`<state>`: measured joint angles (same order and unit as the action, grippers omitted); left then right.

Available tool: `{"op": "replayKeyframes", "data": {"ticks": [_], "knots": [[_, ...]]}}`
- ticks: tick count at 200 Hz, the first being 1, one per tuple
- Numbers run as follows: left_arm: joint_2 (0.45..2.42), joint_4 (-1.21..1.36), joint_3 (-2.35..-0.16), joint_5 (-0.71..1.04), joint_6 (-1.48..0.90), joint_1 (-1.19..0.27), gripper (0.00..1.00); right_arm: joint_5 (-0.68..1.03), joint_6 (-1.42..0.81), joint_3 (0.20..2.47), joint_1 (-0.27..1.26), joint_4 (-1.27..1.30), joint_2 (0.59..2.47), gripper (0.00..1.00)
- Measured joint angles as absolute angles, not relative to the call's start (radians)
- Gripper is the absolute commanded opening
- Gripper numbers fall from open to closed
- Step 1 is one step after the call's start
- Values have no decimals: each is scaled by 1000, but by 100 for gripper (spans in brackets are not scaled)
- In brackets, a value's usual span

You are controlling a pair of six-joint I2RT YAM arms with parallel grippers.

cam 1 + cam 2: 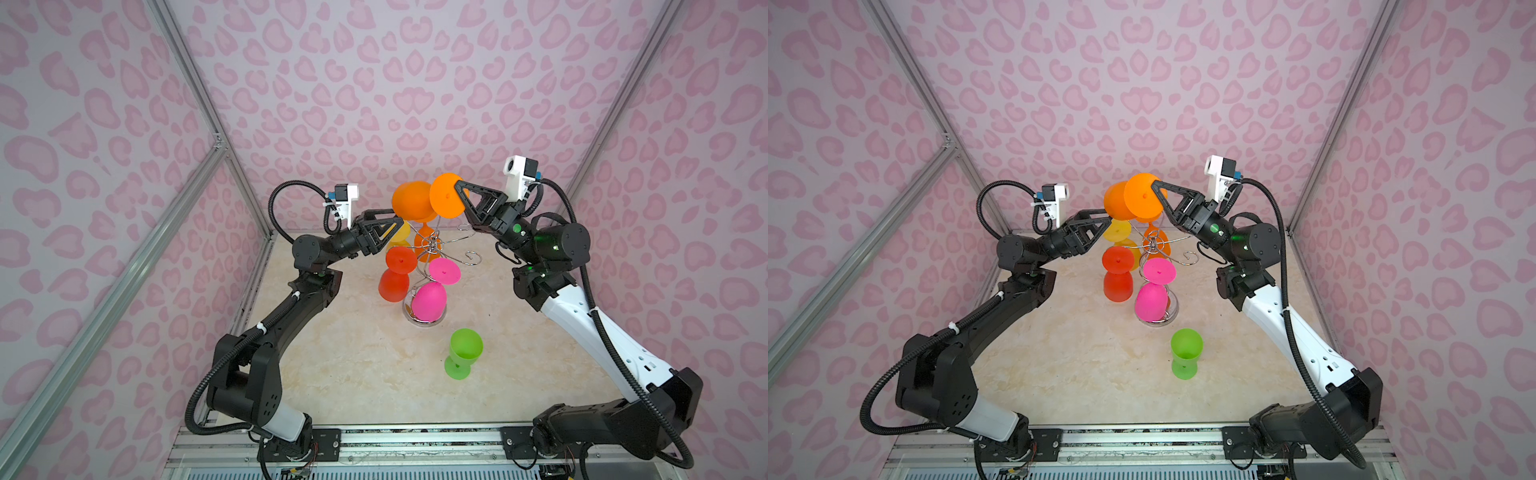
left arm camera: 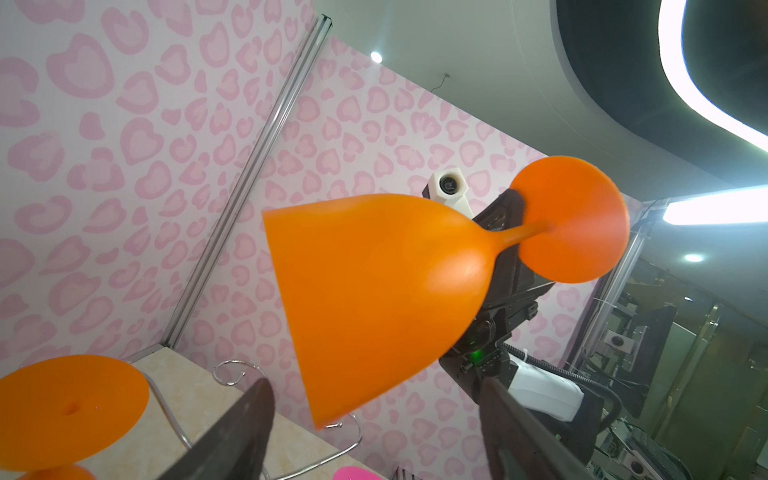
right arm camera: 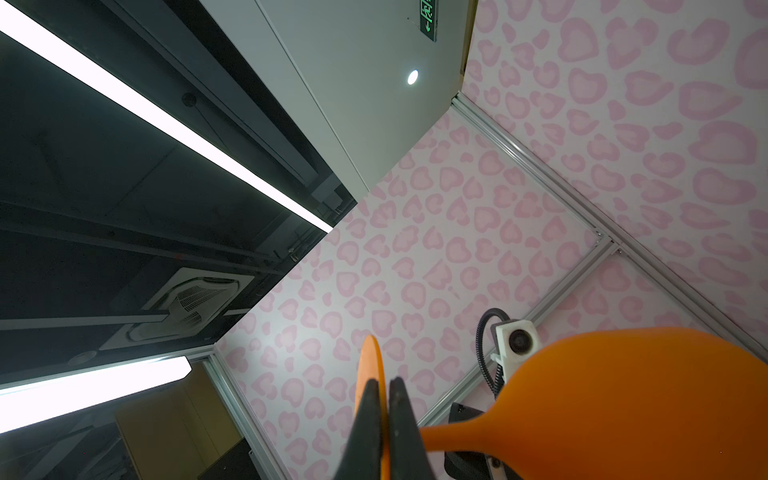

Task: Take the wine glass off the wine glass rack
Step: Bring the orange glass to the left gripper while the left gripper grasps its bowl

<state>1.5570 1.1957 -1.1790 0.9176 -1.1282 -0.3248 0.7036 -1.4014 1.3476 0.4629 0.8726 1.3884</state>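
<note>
My right gripper point(image 1: 459, 188) is shut on the round foot of an orange wine glass point(image 1: 412, 201), which it holds sideways above the chrome wine glass rack point(image 1: 430, 246). The right wrist view shows the fingers point(image 3: 368, 419) pinching the foot's thin edge, with the bowl point(image 3: 623, 407) to one side. My left gripper point(image 1: 394, 223) stands open just under the bowl, and its fingers point(image 2: 245, 432) do not touch the bowl point(image 2: 374, 291). In both top views the glass point(image 1: 1142, 197) is above the rack's arms point(image 1: 1154, 245). The bowl's rim hangs close to one wire tip point(image 2: 332, 424).
Red point(image 1: 395, 274), pink point(image 1: 430, 299), yellow point(image 1: 400, 232) and another orange glass point(image 1: 424, 245) hang upside down on the rack. A green glass point(image 1: 463, 353) stands upright on the marble table point(image 1: 353, 374), in front of the rack's base point(image 1: 432, 323). Pink patterned walls close three sides.
</note>
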Motion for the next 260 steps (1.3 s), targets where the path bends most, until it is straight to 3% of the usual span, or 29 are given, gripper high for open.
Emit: {"op": "replayKeyframes", "data": {"ticks": [38, 112, 143, 181, 224, 260], "knots": [[1575, 1289, -1191, 921, -1192, -327, 76, 700, -1511, 1348, 463, 986, 1454, 0], [1587, 1430, -1210, 919, -1316, -326, 46, 660, -1861, 1371, 410, 1313, 1593, 0], [1587, 1460, -1219, 920, -1345, -326, 37, 648, -1937, 1376, 409, 1372, 1623, 0], [1587, 1479, -1230, 920, -1368, -327, 20, 644, -1993, 1386, 403, 1402, 1639, 0], [1585, 1547, -1238, 941, -1396, -334, 5, 653, -2022, 1385, 378, 1370, 1644, 14], [1565, 1546, -1238, 961, -1405, -334, 2, 656, -2000, 1382, 359, 1359, 1641, 29]]}}
